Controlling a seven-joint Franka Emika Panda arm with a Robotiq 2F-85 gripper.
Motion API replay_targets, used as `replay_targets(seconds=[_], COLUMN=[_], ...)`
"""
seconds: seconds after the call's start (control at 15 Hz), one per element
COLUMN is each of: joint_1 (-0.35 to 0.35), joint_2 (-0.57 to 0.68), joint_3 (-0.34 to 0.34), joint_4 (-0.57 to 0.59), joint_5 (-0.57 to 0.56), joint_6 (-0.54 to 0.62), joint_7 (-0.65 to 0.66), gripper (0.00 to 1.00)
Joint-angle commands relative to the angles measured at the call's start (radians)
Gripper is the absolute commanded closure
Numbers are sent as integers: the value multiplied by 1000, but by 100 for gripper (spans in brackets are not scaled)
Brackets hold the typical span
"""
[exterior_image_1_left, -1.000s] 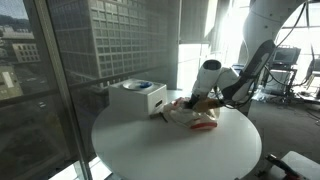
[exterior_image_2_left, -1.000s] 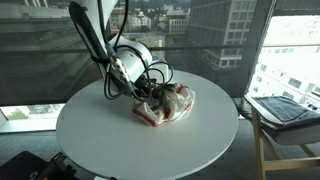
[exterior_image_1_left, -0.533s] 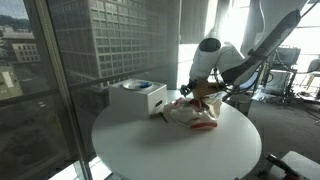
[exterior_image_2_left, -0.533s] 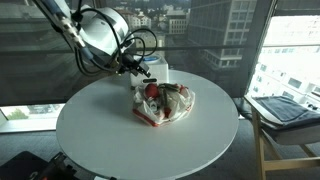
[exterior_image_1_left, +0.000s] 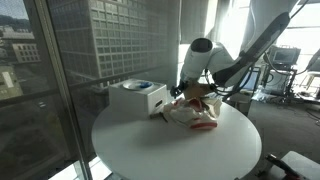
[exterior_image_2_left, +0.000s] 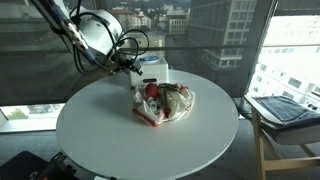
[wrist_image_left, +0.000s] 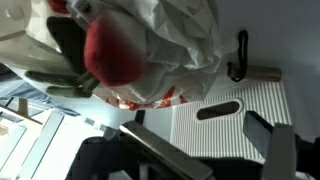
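A crumpled white plastic bag (exterior_image_1_left: 196, 114) with red print lies on the round white table (exterior_image_1_left: 150, 150); it also shows in the exterior view (exterior_image_2_left: 166, 104). A round red item (wrist_image_left: 113, 55) sits inside the bag (wrist_image_left: 175, 40). My gripper (exterior_image_1_left: 186, 91) hangs open just above the bag's edge, between it and a white ribbed box (exterior_image_1_left: 137, 97). In the wrist view the gripper (wrist_image_left: 205, 150) has its dark fingers (wrist_image_left: 272, 135) spread, with nothing between them. The box's slotted side (wrist_image_left: 225, 111) lies under them. In the exterior view (exterior_image_2_left: 134, 66) the gripper hovers by the box (exterior_image_2_left: 156, 67).
A blue-and-white object (exterior_image_1_left: 140, 85) rests on top of the box. Glass walls surround the table. A side table with a laptop-like item (exterior_image_2_left: 285, 108) stands beside it. Cables loop off the arm (exterior_image_2_left: 120, 40).
The gripper has opened, lifted off the bag and drawn back toward the box. The bag stays on the table.
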Motion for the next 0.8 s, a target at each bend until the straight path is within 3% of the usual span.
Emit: replay_targets(seconds=[0.0,0.13,0.27,0.47,0.73], joint_1=[-14,-25,-106,-256,-335], joint_2=[221,332,427,523,546], joint_3=[41,72,177,357,471], joint_4=[186,280,366,429,443], joint_5=[169,316,379,363,392], joint_6=[44,31,-38,-91,-206], joint_7=[-201,-356,-515,-732,-1021], gripper=[0,0,0,0,0])
